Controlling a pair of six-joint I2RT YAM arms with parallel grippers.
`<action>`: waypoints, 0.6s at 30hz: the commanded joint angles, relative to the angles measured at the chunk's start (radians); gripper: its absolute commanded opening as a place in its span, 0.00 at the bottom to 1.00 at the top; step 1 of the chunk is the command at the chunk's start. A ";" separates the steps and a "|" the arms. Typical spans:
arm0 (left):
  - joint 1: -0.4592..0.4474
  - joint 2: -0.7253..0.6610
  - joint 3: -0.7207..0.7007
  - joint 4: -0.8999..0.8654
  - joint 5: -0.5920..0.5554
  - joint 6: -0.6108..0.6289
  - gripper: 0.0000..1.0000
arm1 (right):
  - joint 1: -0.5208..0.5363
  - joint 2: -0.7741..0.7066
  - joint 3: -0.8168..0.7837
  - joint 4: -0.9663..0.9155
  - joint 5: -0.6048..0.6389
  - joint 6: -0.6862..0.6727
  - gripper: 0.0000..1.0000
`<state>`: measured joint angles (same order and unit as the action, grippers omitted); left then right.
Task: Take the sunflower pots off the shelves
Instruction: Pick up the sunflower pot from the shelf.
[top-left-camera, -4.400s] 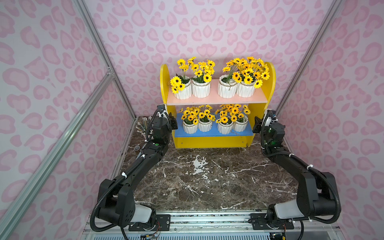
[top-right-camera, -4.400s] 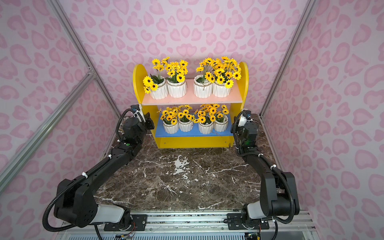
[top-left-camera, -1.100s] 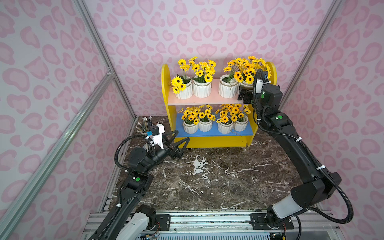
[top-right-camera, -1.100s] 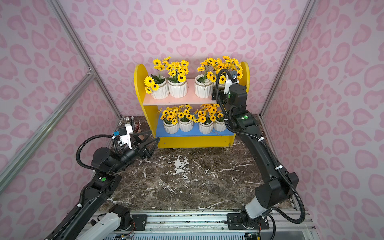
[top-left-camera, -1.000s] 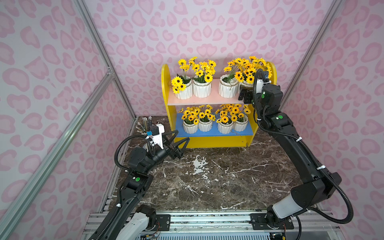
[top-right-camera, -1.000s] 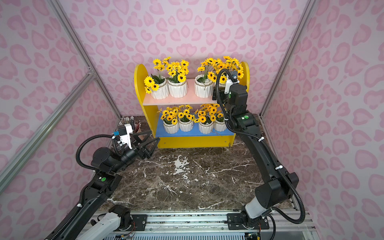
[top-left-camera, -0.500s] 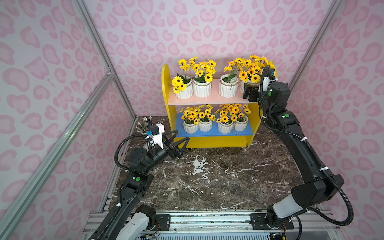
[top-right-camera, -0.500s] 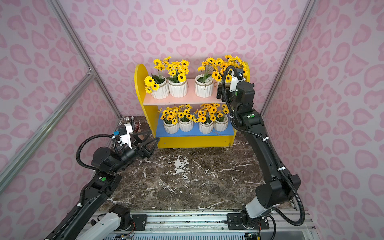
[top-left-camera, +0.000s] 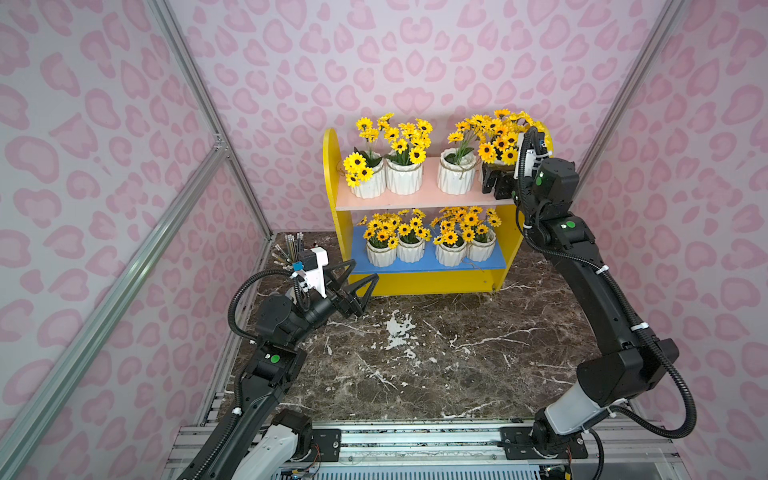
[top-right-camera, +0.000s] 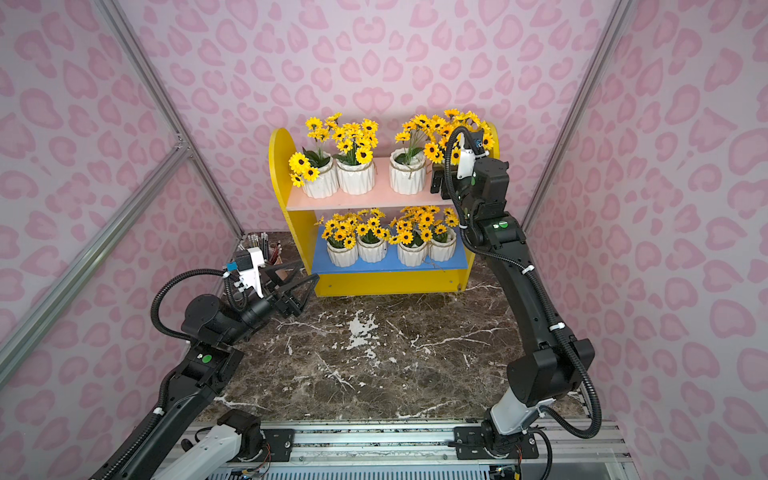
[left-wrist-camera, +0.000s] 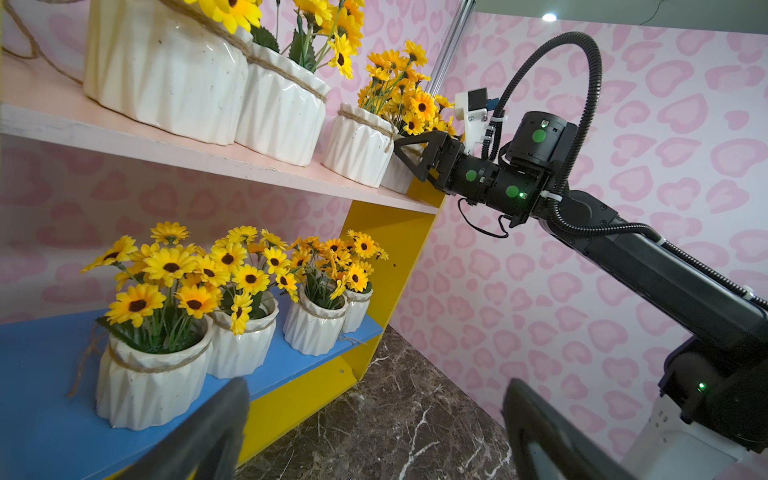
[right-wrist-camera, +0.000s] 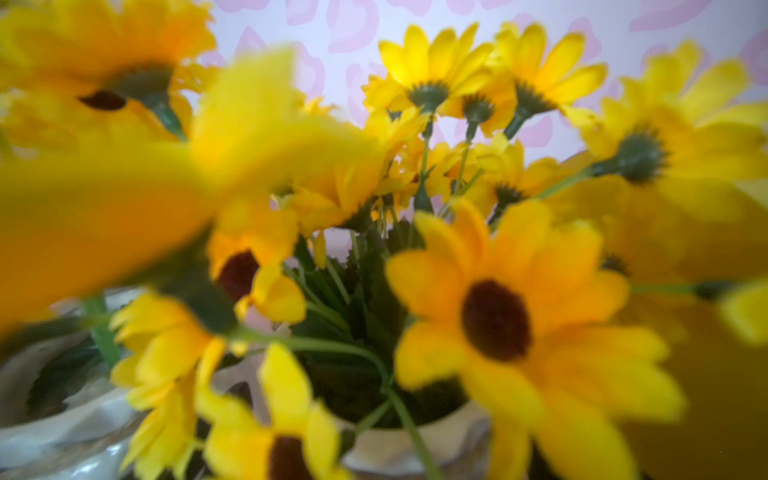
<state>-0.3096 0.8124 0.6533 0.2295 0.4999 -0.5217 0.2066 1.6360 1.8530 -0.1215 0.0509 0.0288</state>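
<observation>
While my left pincer (top-left-camera: 365, 269) hovers, jaws apart, over the surface (top-left-camera: 436, 353), my right pincer (top-left-camera: 495, 183), spread wide, seems to straddle the upper-right sunflower pot (top-left-camera: 500, 139).

Pink heart-patterned walls (top-left-camera: 415, 62) are enclosing a dark marble-look floor (top-left-camera: 436, 365), with silver aluminium posts (top-left-camera: 199, 95) running up the corners and a ceiling lamp (left-wrist-camera: 549, 17) glowing overhead

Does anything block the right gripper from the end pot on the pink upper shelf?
Nothing visible does. The open right gripper is right at the end pot; only the neighbouring pot stands close beside it.
</observation>
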 joint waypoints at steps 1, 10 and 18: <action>0.000 -0.001 0.005 0.016 -0.007 0.008 0.97 | 0.000 0.018 0.037 0.034 0.019 0.028 0.99; 0.000 0.004 0.006 0.019 -0.006 0.005 0.97 | -0.001 0.043 0.051 0.054 0.087 0.035 0.99; 0.001 0.002 0.005 0.017 -0.006 0.006 0.97 | 0.001 0.077 0.096 0.027 0.073 0.021 0.99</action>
<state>-0.3096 0.8162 0.6533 0.2295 0.4995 -0.5220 0.2085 1.7042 1.9244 -0.1127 0.1028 0.0517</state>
